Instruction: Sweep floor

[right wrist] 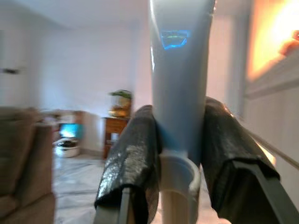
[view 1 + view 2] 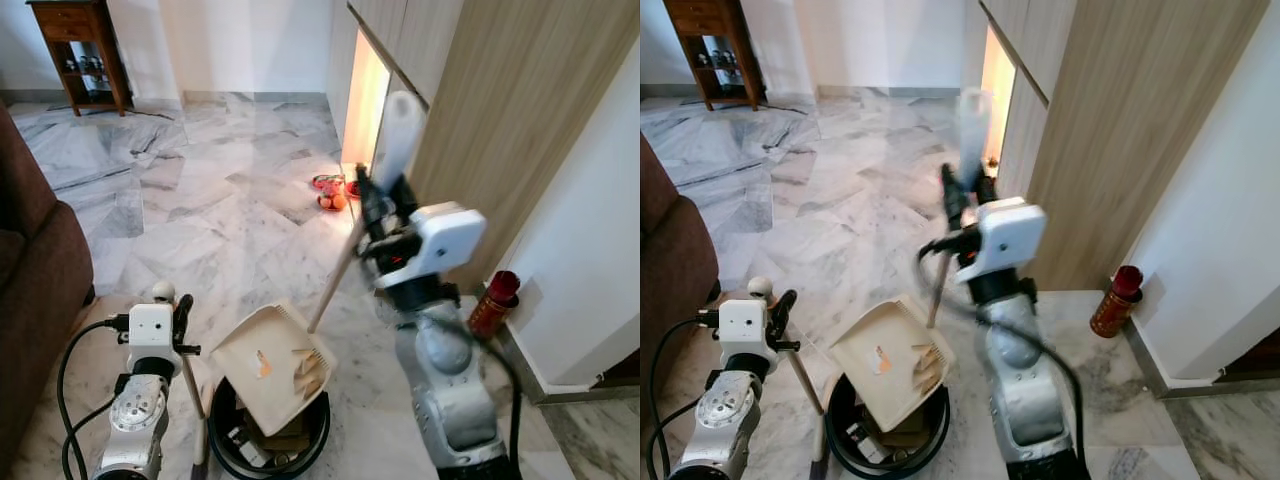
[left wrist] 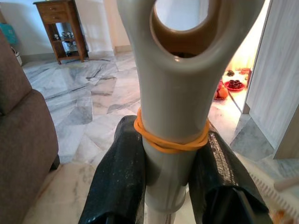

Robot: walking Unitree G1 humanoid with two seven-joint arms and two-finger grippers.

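Observation:
My left gripper (image 2: pixel 176 312) is shut on the grey broom handle (image 3: pixel 174 98), which has an orange rubber band around it; a black finger (image 3: pixel 119 173) presses each side. The cream dustpan (image 2: pixel 268 368) tilts over a black bin (image 2: pixel 268 445) and holds paper scraps (image 2: pixel 308 368). My right gripper (image 2: pixel 384 196) is raised at chest height and shut on the pale top of the dustpan handle (image 2: pixel 400 135). The dustpan's wooden stick (image 2: pixel 334 282) slants down to the dustpan's edge. In the right wrist view the dustpan handle (image 1: pixel 180 79) sits tight between both fingers.
A brown sofa (image 2: pixel 30 270) stands close on the left. A wood-panelled cabinet wall (image 2: pixel 500 120) runs along the right, with a red bottle (image 2: pixel 494 301) at its foot. Red plates with fruit (image 2: pixel 333 192) lie by a lit niche. A wooden side table (image 2: pixel 80 40) is far left; open marble floor lies ahead.

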